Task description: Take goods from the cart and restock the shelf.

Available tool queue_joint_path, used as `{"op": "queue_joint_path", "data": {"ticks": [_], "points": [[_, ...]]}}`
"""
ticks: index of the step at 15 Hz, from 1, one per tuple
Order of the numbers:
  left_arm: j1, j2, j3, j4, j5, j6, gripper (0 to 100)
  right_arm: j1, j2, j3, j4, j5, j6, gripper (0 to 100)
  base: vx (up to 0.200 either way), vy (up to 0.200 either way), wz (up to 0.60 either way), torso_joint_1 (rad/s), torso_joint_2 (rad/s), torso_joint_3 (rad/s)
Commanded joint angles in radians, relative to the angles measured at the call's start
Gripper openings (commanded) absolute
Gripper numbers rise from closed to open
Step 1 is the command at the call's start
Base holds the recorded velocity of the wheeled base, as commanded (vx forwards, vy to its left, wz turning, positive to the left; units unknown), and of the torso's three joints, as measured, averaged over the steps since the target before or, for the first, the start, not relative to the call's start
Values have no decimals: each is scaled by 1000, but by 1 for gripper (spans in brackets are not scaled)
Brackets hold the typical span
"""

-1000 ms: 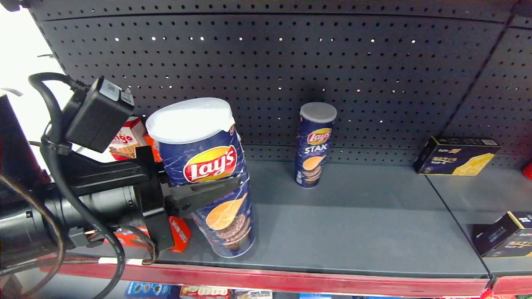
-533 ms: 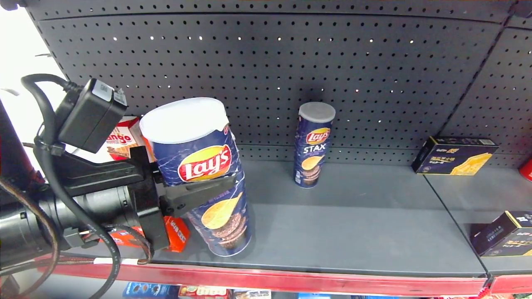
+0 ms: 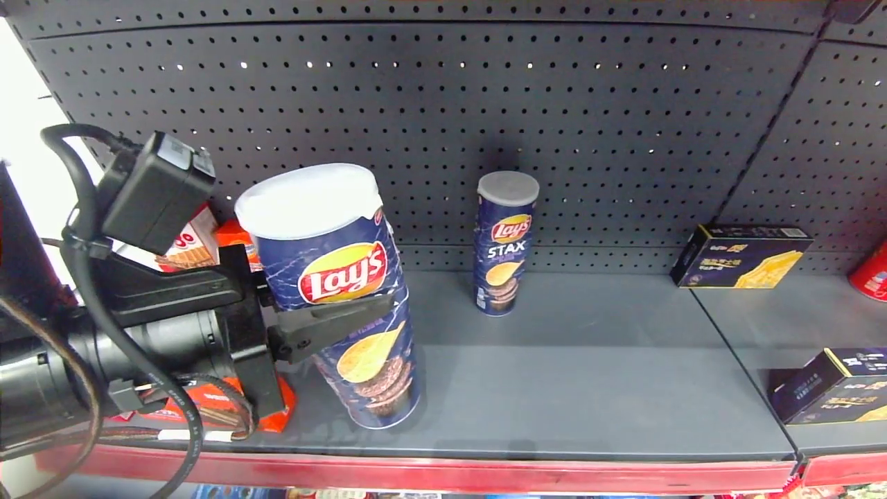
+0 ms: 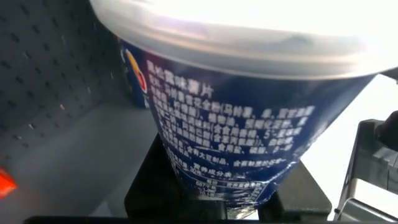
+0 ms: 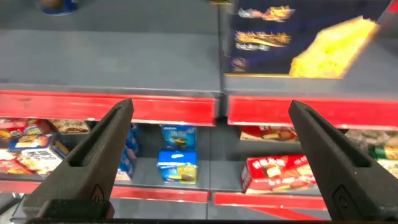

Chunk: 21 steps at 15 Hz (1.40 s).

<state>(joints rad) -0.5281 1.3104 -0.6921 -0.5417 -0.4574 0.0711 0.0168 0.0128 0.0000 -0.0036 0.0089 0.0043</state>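
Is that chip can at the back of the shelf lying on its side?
No, the back chip can stands upright on the shelf, in front of the pegboard wall.

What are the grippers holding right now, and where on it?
The left gripper holds the tall chip can around its midsection, jaws on either side. The right gripper is open, holding nothing.

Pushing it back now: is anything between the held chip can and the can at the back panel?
Nothing visible. Bare shelf lies between the held chip can and the rear can.
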Motion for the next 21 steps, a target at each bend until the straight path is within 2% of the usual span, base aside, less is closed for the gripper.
{"op": "queue_joint_path", "data": {"ticks": [1, 3, 5, 8, 9, 10, 11, 12, 15, 17, 19, 20, 21], "points": [[2, -2, -1, -3, 0, -11, 0, 0, 0, 0, -1, 0, 0, 100, 0, 0, 0, 0, 0, 0], [7, -3, -6, -14, 0, -20, 0, 0, 0, 0, -1, 0, 0, 100, 0, 0, 0, 0, 0, 0], [42, -5, -7, -44, -3, -20, 0, 0, 0, 0, -1, 0, 0, 100, 0, 0, 0, 0, 0, 0], [49, -17, 22, -47, 2, -31, 0, 11, 36, 0, -1, 6, -4, 100, 0, 0, 0, 0, 0, 0], [59, -17, 5, -50, 5, -48, 0, 26, 90, -129, -19, 72, 2, 100, 0, 0, 0, 0, 0, 0], [65, -13, -6, -49, 3, -51, 0, 37, 207, -250, -10, 111, 17, 100, 0, 0, 0, 0, 0, 0], [66, 0, -21, -49, 2, -51, 0, 51, 397, -370, -19, 135, 62, 100, 0, 0, 0, 0, 0, 0], [68, 18, -26, -52, 0, -50, 0, 80, 444, -393, -15, 183, 43, 100, 0, 0, 0, 0, 0, 0], [66, 18, -15, -58, 0, -51, 0, 144, 553, -376, -61, 223, -26, 100, 0, 0, 0, 0, 0, 0], [68, 16, -9, -58, -1, -54, 0, 222, 633, -383, -119, 253, 43, 100, 0, 0, 0, 0, 0, 0], [68, 16, -10, -58, 0, -62, 0, 238, 701, -397, -148, 261, 69, 100, 0, 0, 0, 0, 0, 0], [68, 23, -12, -58, 0, -63, 0, 258, 796, -399, -268, 270, 69, 100, 0, 0, 0, 0, 0, 0], [68, 26, -20, -58, 0, -63, 0, 253, 848, -402, -326, 272, 68, 100, 0, 0, 0, 0, 0, 0]]}}
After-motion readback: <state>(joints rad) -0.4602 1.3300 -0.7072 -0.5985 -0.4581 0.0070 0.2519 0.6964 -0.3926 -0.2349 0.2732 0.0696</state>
